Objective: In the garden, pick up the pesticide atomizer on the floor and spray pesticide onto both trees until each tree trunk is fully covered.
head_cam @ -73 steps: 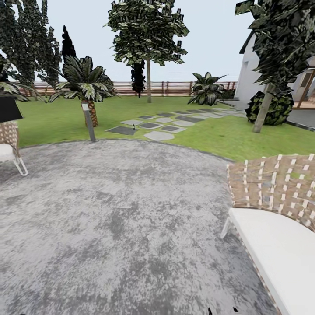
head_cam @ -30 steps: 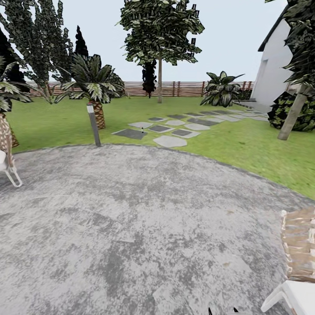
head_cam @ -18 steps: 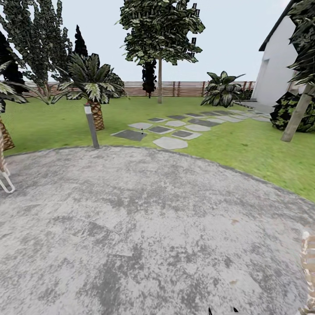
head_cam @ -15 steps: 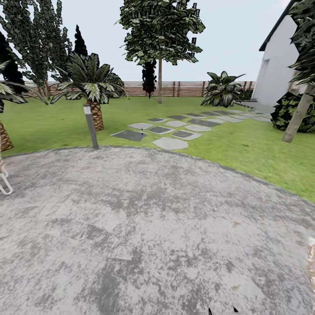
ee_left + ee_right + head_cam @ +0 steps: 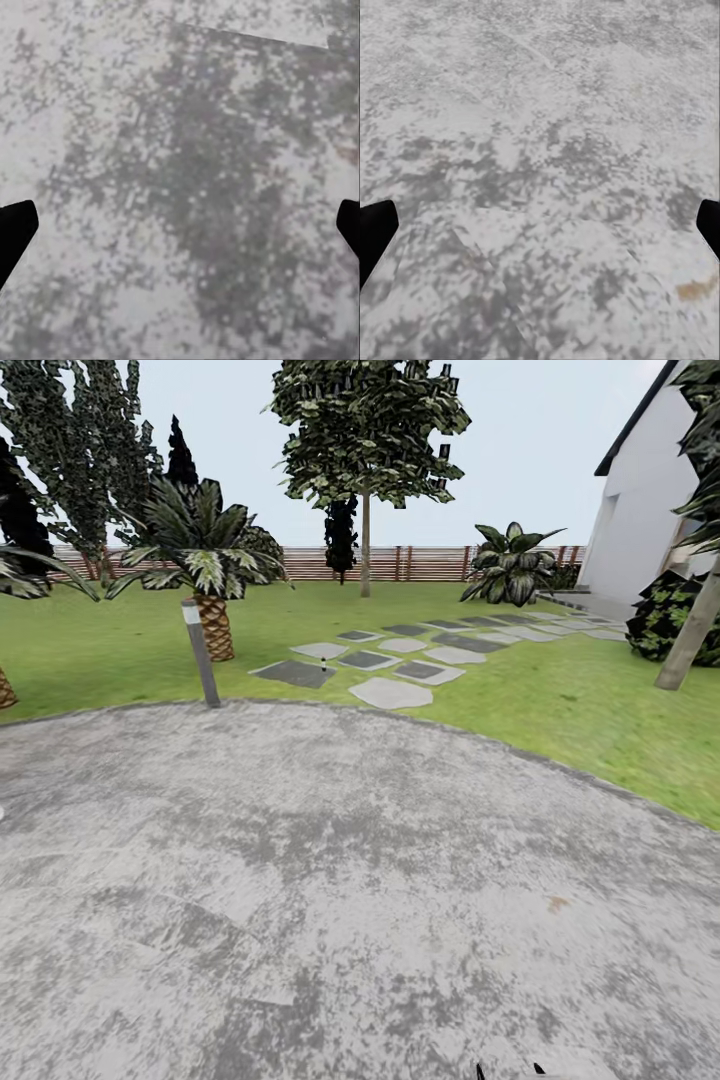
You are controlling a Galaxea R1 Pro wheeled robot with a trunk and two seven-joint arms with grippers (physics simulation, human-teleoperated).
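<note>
Both grippers, the left gripper (image 5: 180,225) and the right gripper (image 5: 540,225), are hanging released over grey paving (image 5: 330,880). A tiny atomizer (image 5: 323,660) is standing far off on a stepping stone (image 5: 320,650), two tree trunks (image 5: 365,545) rising beyond.

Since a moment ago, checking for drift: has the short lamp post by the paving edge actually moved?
No. The lamp post keeps its spot beside the palm; the camera shifted.

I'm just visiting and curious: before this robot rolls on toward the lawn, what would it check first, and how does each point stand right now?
1. Both claws free: ok; the left claw and right claw are spread over bare paving.
2. Paving ahead free of obstacles: ok.
3. Atomizer located: cannot tell; a tiny object stands on a stepping stone.
4. Thick tree trunk sighted: ok, far right.
5. Lamp post off the path: ok.
</note>
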